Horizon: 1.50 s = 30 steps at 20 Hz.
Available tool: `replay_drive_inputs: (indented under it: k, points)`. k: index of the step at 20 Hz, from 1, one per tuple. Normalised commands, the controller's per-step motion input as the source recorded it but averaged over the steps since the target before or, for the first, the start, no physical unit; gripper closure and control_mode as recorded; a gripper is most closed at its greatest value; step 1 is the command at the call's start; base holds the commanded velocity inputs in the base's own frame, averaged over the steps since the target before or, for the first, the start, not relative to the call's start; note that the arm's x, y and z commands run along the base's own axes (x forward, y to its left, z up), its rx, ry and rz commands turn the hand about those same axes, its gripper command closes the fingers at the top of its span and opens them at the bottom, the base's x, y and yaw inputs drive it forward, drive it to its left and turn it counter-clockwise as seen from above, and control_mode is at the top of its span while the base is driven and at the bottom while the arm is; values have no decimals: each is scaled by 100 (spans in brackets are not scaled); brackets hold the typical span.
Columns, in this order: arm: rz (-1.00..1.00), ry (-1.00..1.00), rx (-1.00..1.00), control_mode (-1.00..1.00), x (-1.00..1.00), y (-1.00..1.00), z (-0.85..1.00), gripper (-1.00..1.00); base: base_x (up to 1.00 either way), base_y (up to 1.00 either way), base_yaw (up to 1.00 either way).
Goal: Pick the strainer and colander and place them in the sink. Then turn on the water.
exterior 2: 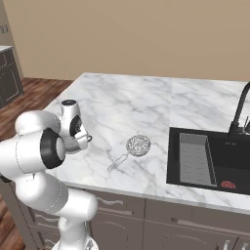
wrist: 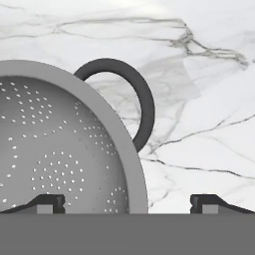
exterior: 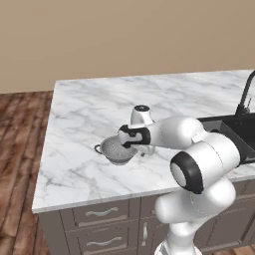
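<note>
The tool (wrist: 127, 203) hangs over the colander (exterior: 116, 151) rim at frame centre-left – fingers wide apart, gripping nothing – strainer (exterior 2: 137, 145) mid-worktop (exterior: 89, 114)

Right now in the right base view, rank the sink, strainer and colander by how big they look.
1. Sink, largest by far.
2. and 3. Strainer and colander: unsure. The arm hides most of the colander, so its visible part looks smaller than the strainer with its long handle.

Arm reaches low, claw (wrist: 127, 201) spread wide.
</note>
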Motion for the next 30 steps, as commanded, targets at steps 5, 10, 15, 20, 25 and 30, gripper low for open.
replay_drive_inputs:
  k: [5, 10, 15, 20, 25, 30]
  points:
    - [0, 0, 0, -100, 1, 4, -5, -100, 0, 0, 0]
    - [0, 0, 0, -100, 0, 3, -14, -100, 0, 0, 0]
    - [0, 0, 0, -100, 0, 2, -15, -100, 0, 0, 0]
    - [0, 0, 0, -100, 0, 1, -9, 100, 0, 0, 0]
    - [0, 0, 0, -100, 0, 0, -1, 100, 0, 0, 0]
    - [0, 0, 0, -100, 0, 0, 0, 100, 0, 0, 0]
